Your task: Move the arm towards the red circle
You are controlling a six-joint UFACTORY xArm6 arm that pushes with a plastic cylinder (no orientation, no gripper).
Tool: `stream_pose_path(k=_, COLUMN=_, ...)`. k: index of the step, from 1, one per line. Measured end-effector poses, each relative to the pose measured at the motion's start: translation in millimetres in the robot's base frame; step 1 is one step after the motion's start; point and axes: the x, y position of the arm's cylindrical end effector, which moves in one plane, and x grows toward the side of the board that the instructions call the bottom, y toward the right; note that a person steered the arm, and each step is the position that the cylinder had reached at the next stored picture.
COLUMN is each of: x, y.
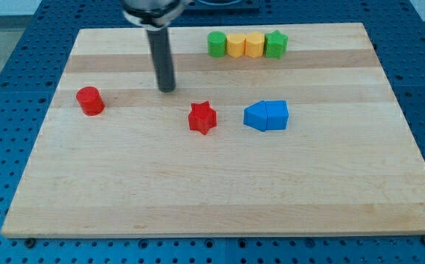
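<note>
One upright red circle (90, 100)

A pale wooden board (220, 198) lies on a blue perforated surface (7, 44). At its twelve o'clock edge, a touching row: green circle (217, 44), two yellow blocks (236, 45) (254, 45), green star (275, 44). Near centre sits a red star (203, 117); toward three o'clock of it, two touching blue blocks (266, 116).

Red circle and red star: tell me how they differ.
Shape: the red circle is a round cylinder; the red star has points.
Place: the red circle sits near the board's left edge; the red star lies mid-board, beside the blue blocks.
My tip stands between them, nearer the star.
Both are red, untouched.
</note>
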Motion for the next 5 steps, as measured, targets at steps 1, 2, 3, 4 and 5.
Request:
stream_pose_path(k=1, x=-10.8, y=-51.4)
stream_pose_path(k=2, x=-15.0, y=-109.9)
stream_pose_path(k=3, x=-11.3, y=-155.3)
stream_pose_path(k=4, x=8.7, y=-167.7)
stream_pose_path(k=5, x=20.4, y=-150.8)
